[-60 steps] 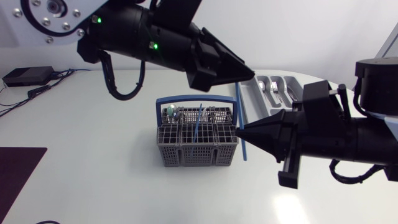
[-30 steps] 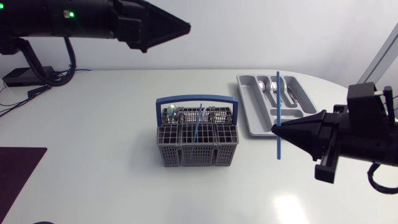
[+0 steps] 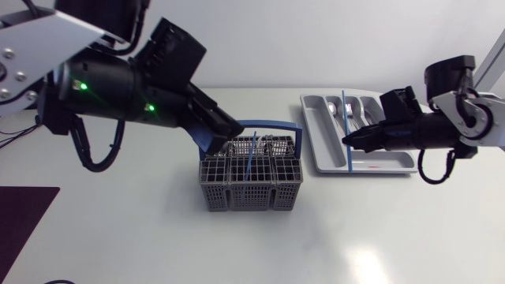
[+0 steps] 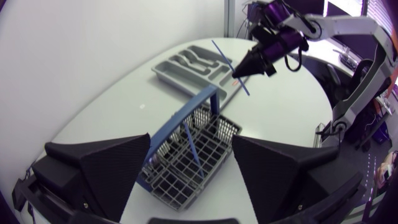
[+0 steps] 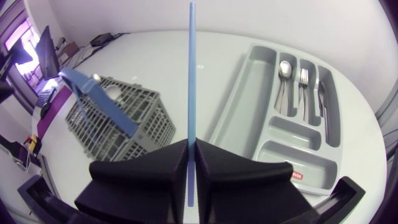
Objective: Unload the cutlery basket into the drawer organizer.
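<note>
The grey cutlery basket (image 3: pixel 251 183) with a blue handle (image 3: pixel 272 125) stands mid-table. A blue straw (image 3: pixel 250 164) leans upright in it. My left gripper (image 3: pixel 225 136) hangs open just above the basket's left end; in the left wrist view the basket (image 4: pixel 186 163) lies between its spread fingers (image 4: pixel 99 171). My right gripper (image 3: pixel 351 140) is shut on a second blue straw (image 3: pixel 344 118), held upright over the grey drawer organizer (image 3: pixel 323 154). The right wrist view shows that straw (image 5: pixel 191 81) clamped between the fingers, the organizer (image 5: pixel 249 118) ahead of it.
A spoon (image 5: pixel 284 70), a fork (image 5: pixel 303 78) and other cutlery lie in the organizer's long compartments. Several metal pieces stand in the basket's rear cells (image 3: pixel 272 145). A dark mat (image 3: pixel 20 213) lies at the table's left edge.
My left gripper opened, drew away from the straw, then came down to the basket's left end. My right gripper carried the straw right and back, from beside the basket to over the organizer.
</note>
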Robot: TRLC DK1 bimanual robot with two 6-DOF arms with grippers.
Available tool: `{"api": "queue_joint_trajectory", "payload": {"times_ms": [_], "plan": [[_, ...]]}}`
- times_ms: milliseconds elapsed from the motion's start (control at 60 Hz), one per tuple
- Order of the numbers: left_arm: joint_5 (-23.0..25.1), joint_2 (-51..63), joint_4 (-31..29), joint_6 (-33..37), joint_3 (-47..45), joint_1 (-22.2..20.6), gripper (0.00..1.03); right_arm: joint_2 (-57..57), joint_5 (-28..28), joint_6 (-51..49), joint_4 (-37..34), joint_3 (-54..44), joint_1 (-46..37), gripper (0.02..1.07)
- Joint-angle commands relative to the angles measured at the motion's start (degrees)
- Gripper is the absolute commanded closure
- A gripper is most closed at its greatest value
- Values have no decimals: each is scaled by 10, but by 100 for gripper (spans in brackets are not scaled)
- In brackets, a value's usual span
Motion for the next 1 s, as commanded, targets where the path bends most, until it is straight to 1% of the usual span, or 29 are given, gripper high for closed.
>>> {"api": "queue_joint_trajectory", "payload": {"times_ms": [0,33,117,217,333,467,567,600,617,767,817,850,883,983], "plan": [[-21,34,-28,0,17,-10,7,70,22,39,15,46,8,101],[-25,41,-35,-1,19,-12,7,93,27,43,16,63,12,101],[-36,57,-43,-12,20,-17,7,157,60,57,22,110,20,101],[-41,73,-47,-24,18,-23,7,234,71,67,19,171,21,101],[-52,89,-48,-37,11,-32,6,313,104,82,10,234,24,101],[-66,105,-47,-43,10,-39,7,375,151,98,-4,286,32,101],[-68,113,-47,-53,10,-43,7,402,173,102,-15,313,37,98],[-69,117,-46,-58,10,-45,7,408,177,102,-17,319,38,93],[-70,118,-46,-59,10,-45,7,411,177,101,-18,321,38,89],[-78,133,-27,-72,7,-51,7,404,176,98,-23,320,38,38],[-80,140,-18,-77,6,-53,7,395,177,96,-23,312,38,27],[-81,144,-11,-86,5,-53,7,384,175,94,-22,303,38,21],[-82,147,-7,-89,6,-53,7,371,173,91,-17,291,38,17],[-84,154,13,-102,3,-55,7,307,161,80,9,229,40,14]]}}
